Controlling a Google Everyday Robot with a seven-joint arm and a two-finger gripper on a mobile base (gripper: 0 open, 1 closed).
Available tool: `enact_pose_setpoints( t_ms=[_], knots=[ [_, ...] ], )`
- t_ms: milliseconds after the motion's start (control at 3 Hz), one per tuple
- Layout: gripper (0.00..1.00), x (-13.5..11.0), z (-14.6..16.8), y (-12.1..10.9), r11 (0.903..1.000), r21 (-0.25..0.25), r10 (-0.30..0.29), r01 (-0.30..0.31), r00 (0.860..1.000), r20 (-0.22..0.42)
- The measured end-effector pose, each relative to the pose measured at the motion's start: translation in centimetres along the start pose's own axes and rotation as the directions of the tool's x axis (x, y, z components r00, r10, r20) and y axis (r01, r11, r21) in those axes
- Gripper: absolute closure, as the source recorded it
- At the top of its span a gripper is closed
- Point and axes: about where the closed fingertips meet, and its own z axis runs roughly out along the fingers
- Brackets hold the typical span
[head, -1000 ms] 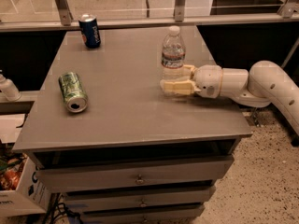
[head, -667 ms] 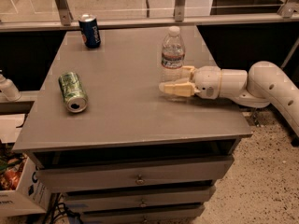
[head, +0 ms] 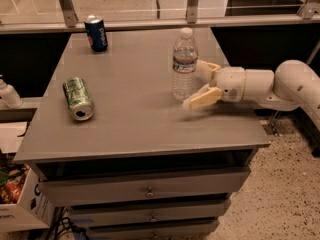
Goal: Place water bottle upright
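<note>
The water bottle (head: 184, 64) is clear and ribbed, with a white cap and a white label. It stands upright on the grey table (head: 140, 119), right of the middle. My gripper (head: 199, 83) comes in from the right, just beside the bottle and low over the tabletop. It is open and holds nothing. One finger (head: 206, 67) is at the bottle's right side by its label. The other finger (head: 201, 98) reaches toward the bottle's base.
A blue drink can (head: 96, 33) stands upright at the far left of the table. A green can (head: 78, 98) lies on its side near the left edge. A white bottle (head: 8, 94) stands off the table at left. Drawers (head: 147, 189) sit below the tabletop.
The gripper's fingers have spread wider apart, and the gripper has drawn slightly to the right. The bottle stands in the same spot. The cans have not moved.
</note>
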Motion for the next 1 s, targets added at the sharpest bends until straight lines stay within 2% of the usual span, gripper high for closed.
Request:
enact_pose_setpoints(
  t_ms=[333, 667, 1000],
  knots=[
    [0.00, 0.0, -2.9, -0.7, 0.9996, 0.018, -0.020, 0.020, 0.999, -0.026],
    [0.00, -0.2, -7.8, -1.7, 0.9972, 0.060, -0.042, 0.044, 0.998, -0.041],
    [0.00, -0.2, -7.8, -1.6, 0.9972, 0.060, -0.042, 0.044, 0.998, -0.041]
  ],
)
